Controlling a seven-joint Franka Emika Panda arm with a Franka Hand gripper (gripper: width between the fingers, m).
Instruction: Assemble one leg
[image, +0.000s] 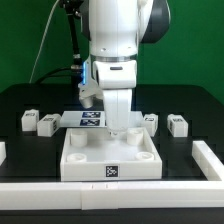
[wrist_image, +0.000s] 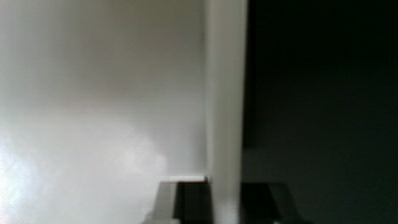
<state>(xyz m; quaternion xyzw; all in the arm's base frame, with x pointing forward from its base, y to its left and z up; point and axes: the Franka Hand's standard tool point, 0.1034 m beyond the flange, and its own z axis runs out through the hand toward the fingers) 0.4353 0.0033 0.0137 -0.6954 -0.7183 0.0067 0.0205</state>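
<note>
Four small white legs lie on the black table in the exterior view: two at its left and two at its right. The large white square tray-like piece lies in the middle front. My gripper is down at that piece's far wall. In the wrist view the gripper has one dark finger on each side of the piece's thin white wall, and both fingers touch it. No leg shows in the wrist view.
The marker board lies behind the tray-like piece, partly hidden by the arm. A white rail runs along the table's front and up the exterior view's right side. Cables hang at the back left.
</note>
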